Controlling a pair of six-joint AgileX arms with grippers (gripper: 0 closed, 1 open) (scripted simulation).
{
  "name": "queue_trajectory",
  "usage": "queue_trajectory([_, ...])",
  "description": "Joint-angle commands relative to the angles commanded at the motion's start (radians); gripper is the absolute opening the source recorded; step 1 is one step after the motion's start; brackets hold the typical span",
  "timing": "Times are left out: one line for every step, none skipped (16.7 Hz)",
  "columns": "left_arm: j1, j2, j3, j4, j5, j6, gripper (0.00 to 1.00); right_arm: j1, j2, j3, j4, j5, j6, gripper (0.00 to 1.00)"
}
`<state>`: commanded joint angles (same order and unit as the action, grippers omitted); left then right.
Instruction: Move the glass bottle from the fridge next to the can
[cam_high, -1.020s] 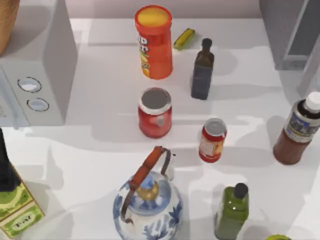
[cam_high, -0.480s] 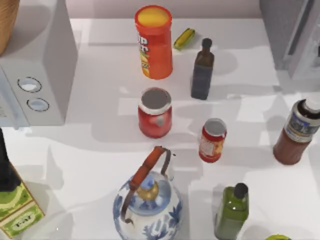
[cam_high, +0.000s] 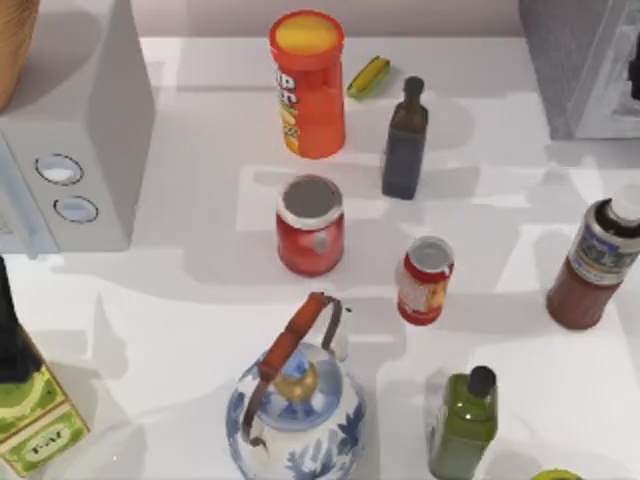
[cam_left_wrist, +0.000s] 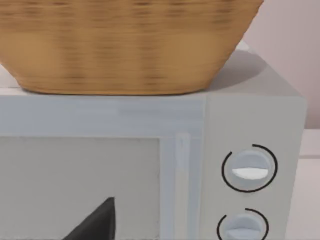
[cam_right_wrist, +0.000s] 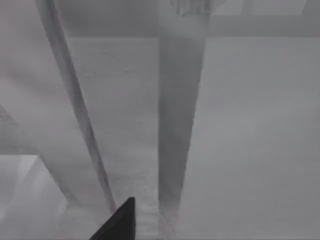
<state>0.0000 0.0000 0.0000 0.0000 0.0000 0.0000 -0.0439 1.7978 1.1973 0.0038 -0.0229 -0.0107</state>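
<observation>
The glass bottle (cam_high: 592, 265), reddish-brown with a white cap and a grey-blue label, stands upright on the table at the right edge, in front of the fridge (cam_high: 560, 70). The can (cam_high: 426, 281), small and red with a silver top, stands well to the bottle's left, apart from it. The fridge's pale door panel (cam_high: 612, 85) lies close against the cabinet. My right gripper (cam_right_wrist: 117, 222) shows as a dark tip right up against the fridge's grey panels (cam_right_wrist: 180, 125). My left gripper (cam_left_wrist: 95, 222) shows as a dark tip facing the white box's front.
A white box with two knobs (cam_high: 75, 150) and a basket (cam_left_wrist: 125, 45) on it fill the left. Around the can stand a red jar (cam_high: 310, 225), an orange crisp tube (cam_high: 307, 85), a dark square bottle (cam_high: 404, 140), a green bottle (cam_high: 463, 425) and a blue-and-white teapot (cam_high: 295, 405).
The fridge's pale door panel has swung back toward the cabinet, and shadows have shifted across the table's right half. The bottle and the can have stayed put.
</observation>
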Motion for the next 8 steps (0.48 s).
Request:
queue_trajectory([0.000,0.000,0.000,0.000,0.000,0.000,1.00,0.001,0.039,0.050,-0.010,0.000,0.000,1.00])
queue_trajectory([0.000,0.000,0.000,0.000,0.000,0.000,1.00,0.002,0.077,0.099,-0.020,0.000,0.000,1.00])
queue_trajectory([0.000,0.000,0.000,0.000,0.000,0.000,1.00,0.003,0.110,0.143,-0.030,0.000,-0.001,1.00])
queue_trajectory([0.000,0.000,0.000,0.000,0.000,0.000,1.00,0.004,0.139,0.181,-0.038,0.000,-0.001,1.00])
queue_trajectory([0.000,0.000,0.000,0.000,0.000,0.000,1.00,0.005,0.162,0.211,-0.044,0.001,-0.001,1.00])
queue_trajectory([0.000,0.000,0.000,0.000,0.000,0.000,1.00,0.005,0.177,0.231,-0.049,0.001,-0.001,1.00])
queue_trajectory([0.000,0.000,0.000,0.000,0.000,0.000,1.00,0.005,0.185,0.241,-0.051,0.001,-0.001,1.00])
queue_trajectory([0.000,0.000,0.000,0.000,0.000,0.000,1.00,0.005,0.185,0.241,-0.051,0.001,-0.001,1.00])
